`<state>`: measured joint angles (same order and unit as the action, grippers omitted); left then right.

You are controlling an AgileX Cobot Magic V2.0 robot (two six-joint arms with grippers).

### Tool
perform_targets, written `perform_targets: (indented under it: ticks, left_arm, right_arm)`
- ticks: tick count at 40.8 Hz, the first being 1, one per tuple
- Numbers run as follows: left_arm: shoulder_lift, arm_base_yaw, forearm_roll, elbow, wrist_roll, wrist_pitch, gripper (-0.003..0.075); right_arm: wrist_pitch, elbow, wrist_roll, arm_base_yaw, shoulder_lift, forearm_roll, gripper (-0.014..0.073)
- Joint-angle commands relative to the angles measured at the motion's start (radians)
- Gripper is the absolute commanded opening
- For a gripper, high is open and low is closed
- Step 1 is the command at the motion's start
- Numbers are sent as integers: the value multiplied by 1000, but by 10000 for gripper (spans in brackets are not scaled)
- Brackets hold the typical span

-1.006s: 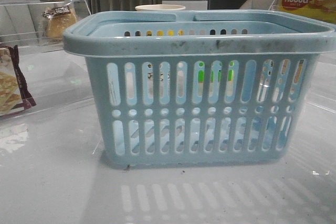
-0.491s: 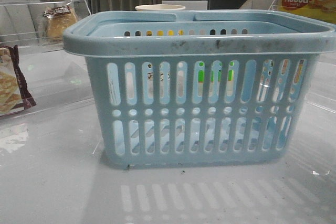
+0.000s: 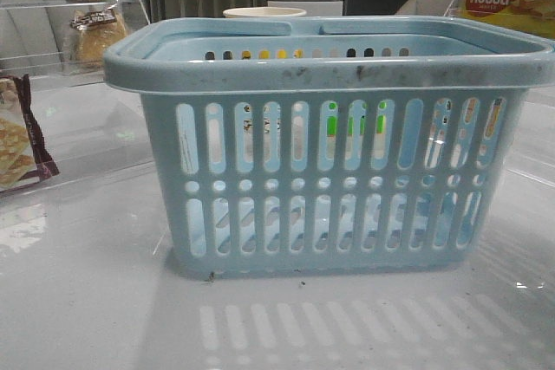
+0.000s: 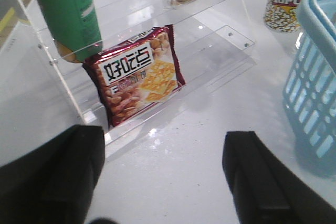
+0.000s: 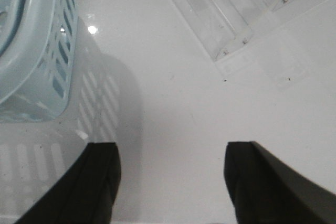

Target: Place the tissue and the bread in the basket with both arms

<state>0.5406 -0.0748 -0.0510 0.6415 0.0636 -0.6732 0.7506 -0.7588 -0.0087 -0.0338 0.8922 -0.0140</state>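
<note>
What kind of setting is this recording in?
Probably a mock shop set-up in a lab: packaged snacks like the cracker packet on clear acrylic shelves, plus a blue shopping basket.

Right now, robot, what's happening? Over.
Left gripper and right gripper open, empty. Bagged golden-brown bread on clear shelf. Light-blue slotted basket waiting. Tissue unseen.

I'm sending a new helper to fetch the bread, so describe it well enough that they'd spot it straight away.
Start at the big light-blue basket and look to its left, at the clear plastic shelves. On an upper step sits the bread, a golden-brown loaf in a clear bag with a dark label, unlike the flat maroon-edged cracker packet lower down.
</note>
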Motion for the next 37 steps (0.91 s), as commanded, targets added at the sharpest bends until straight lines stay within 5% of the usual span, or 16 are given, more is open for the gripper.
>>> perform_targets:
  ticks: [1,14,37]
  left_arm:
    - [22,-59,-53,29,54,82,526]
    - [37,-250,-44,29,70,125,526]
    - [37,-257,-44,29,70,125,526]
  right_arm:
    - [-79,-92,2,-41,56,-18,540]
    - [-102,-357,1,-147,348,-23,540]
    - [-188,-719,-3,-150,839,-79,540]
